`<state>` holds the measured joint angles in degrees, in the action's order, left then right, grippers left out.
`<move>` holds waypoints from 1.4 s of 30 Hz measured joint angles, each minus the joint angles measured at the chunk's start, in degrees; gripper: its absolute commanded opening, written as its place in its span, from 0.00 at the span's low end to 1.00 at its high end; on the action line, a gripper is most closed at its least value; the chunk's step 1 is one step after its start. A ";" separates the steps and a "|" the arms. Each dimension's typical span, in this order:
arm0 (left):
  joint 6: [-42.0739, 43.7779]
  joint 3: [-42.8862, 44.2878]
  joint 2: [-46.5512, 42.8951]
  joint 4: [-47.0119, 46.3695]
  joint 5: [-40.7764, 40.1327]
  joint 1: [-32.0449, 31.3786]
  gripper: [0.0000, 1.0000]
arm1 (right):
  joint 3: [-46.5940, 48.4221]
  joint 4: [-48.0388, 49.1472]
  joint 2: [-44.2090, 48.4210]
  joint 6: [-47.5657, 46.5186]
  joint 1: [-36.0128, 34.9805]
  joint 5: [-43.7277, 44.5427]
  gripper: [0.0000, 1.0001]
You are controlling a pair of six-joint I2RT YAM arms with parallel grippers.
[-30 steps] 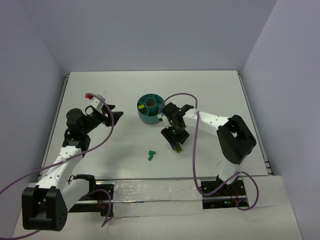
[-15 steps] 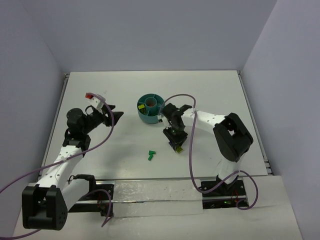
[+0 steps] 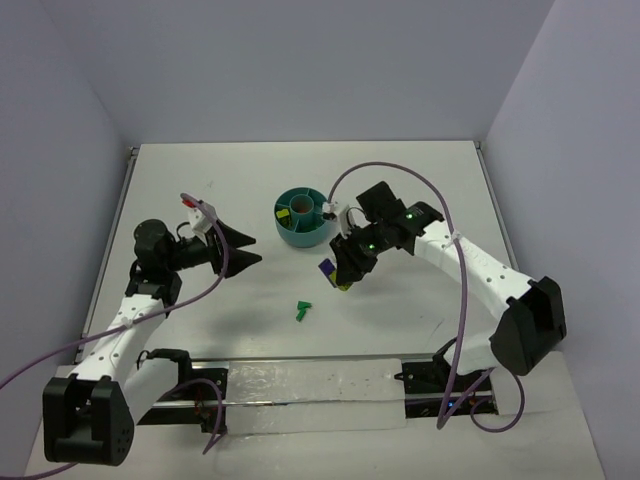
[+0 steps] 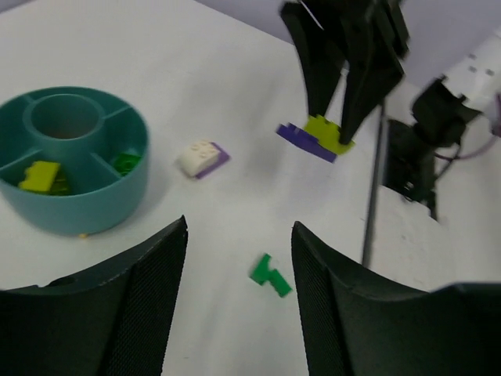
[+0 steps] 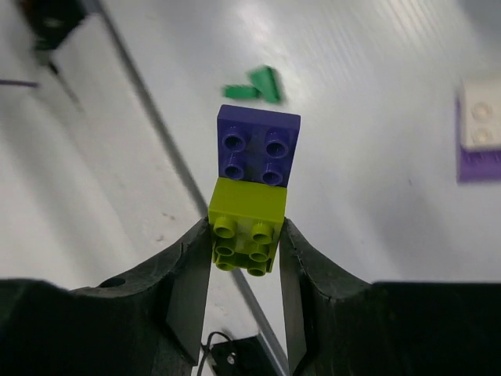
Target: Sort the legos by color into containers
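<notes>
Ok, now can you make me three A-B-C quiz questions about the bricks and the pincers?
1. Where is the dark green brick?
A in the bowl
B on the table
C stuck on the wall

2. What colours is the held brick in the right pincer?
A purple and yellow-green
B red and white
C all blue

3. How is the left pincer?
A open and empty
B shut on a brick
C shut on a cable

Answers: B, it lies on the table, apart from the bowl. A, the right wrist view shows both colours. A, its fingers are spread with nothing between them.
</notes>
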<state>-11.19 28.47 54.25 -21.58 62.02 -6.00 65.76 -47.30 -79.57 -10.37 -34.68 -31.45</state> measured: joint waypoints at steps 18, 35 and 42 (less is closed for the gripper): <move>81.54 22.91 11.01 65.64 13.11 -12.15 0.50 | 15.43 -24.17 -14.30 -23.25 -2.99 -30.89 0.00; 93.86 26.32 11.07 76.23 11.86 -19.60 0.54 | 16.83 -28.70 -19.37 -25.07 -3.34 -37.09 0.00; 86.33 26.18 9.58 67.92 10.69 -23.07 0.50 | 17.75 -28.96 -20.86 -25.45 -3.34 -37.40 0.00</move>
<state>75.14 54.65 63.83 46.34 72.71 -29.06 83.51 -76.26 -100.43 -35.82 -38.02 -68.84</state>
